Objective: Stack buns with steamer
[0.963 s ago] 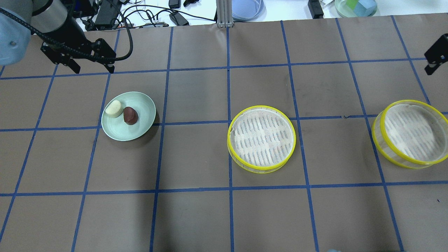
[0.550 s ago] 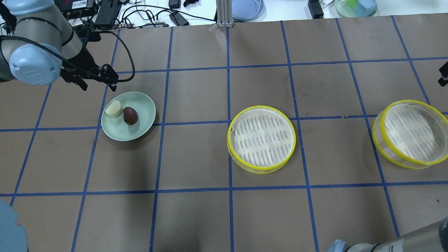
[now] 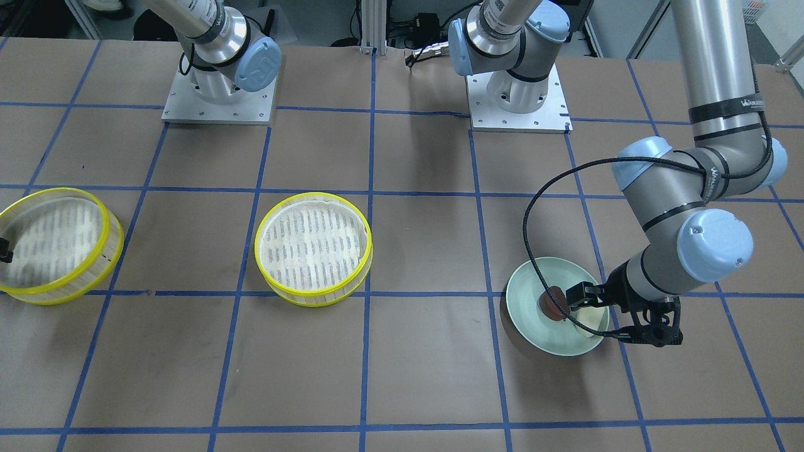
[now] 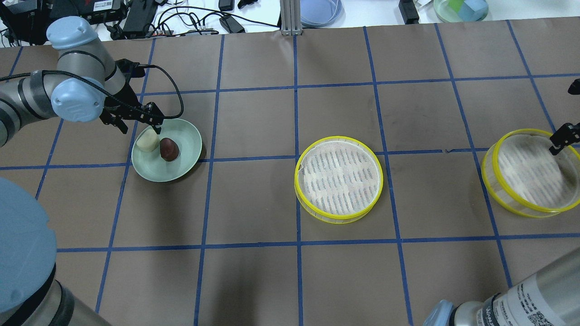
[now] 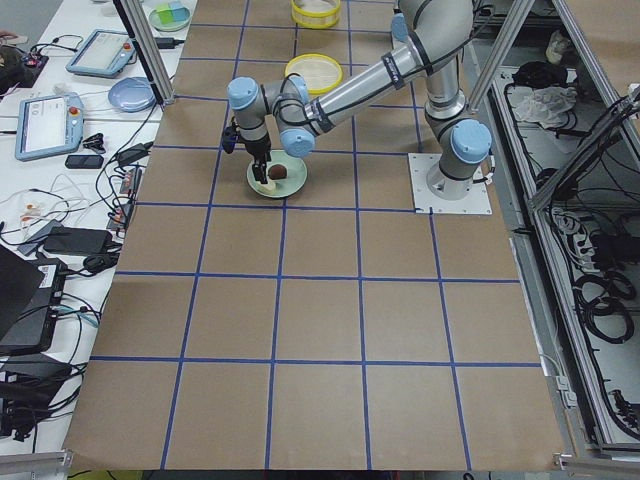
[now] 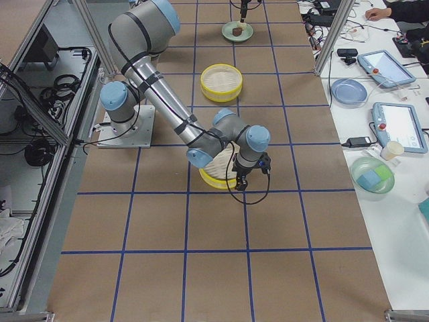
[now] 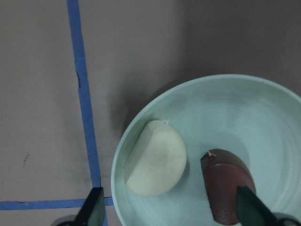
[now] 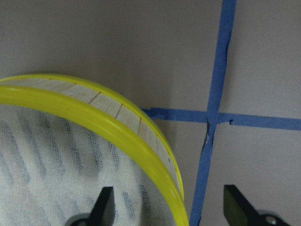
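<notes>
The cream-white bun [image 4: 147, 141] and the dark reddish-brown bun [image 4: 168, 149] lie side by side on a pale green plate [image 4: 158, 170]. My left gripper [image 4: 141, 129] is open low over the plate. In the left wrist view [image 7: 171, 214] its jaws span both the cream bun [image 7: 157, 160] and the brown bun [image 7: 228, 186]. One steamer tray [image 4: 339, 176] sits mid-table. The other tray [image 4: 525, 176] is at the right. My right gripper [image 4: 566, 136] is open and empty at this tray's far right rim. In the right wrist view [image 8: 171, 209] its jaws straddle the yellow rim [image 8: 117, 127].
Blue tape lines grid the brown table. Cables, a blue dish [image 4: 319, 11] and a bowl with blocks [image 4: 460, 9] lie beyond the far edge. Both arm bases [image 3: 518, 100] stand on the robot's side of the table.
My left gripper has come down from beyond the plate to just over the cream bun. My right gripper has moved in from the far right edge to the right tray's rim.
</notes>
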Tool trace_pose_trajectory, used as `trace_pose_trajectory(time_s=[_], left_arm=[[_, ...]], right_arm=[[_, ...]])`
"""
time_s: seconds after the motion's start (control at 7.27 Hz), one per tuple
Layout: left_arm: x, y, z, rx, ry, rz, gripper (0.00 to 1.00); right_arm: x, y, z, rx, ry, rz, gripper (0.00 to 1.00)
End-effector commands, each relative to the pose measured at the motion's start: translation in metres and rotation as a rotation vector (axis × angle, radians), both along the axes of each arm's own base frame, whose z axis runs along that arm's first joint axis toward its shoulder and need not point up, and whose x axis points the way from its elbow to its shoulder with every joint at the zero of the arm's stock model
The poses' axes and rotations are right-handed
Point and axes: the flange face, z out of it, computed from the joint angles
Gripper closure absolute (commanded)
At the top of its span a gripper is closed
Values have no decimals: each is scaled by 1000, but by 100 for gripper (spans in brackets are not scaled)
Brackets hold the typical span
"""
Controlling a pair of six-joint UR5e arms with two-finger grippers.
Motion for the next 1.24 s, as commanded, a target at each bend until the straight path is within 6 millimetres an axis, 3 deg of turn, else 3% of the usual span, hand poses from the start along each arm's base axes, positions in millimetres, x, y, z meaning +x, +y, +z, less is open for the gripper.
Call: trace_pose_trajectory(time_s=[0.0, 0.14, 0.28, 0.41, 0.55, 0.69, 0.83, 0.96, 1.1], left_arm=[[10, -4, -19, -15, -1, 11, 2], [10, -4, -23, -10, 2, 13, 2], [9, -4, -26, -4, 6, 15, 4], [10, -5, -32, 3, 9, 13, 9], [10, -5, -33, 5, 8, 13, 21], [10, -4, -34, 9, 9, 13, 45], [8, 1, -41, 22, 14, 13, 56], [7, 3, -43, 28, 16, 13, 66], [7, 3, -43, 27, 15, 13, 86]], right_arm=[[-2, 8, -7, 35, 18, 7, 45], [-2, 9, -7, 40, 23, 10, 66], [-5, 12, -6, 69, 52, 16, 93], [-6, 12, -6, 75, 57, 17, 100], [-6, 12, 0, 69, 64, 13, 100], [-4, 14, 13, 55, 72, 11, 100], [-2, 15, 28, 59, 63, 8, 100], [5, 21, 55, 46, 68, 11, 100], [12, 25, 74, 43, 66, 15, 100]])
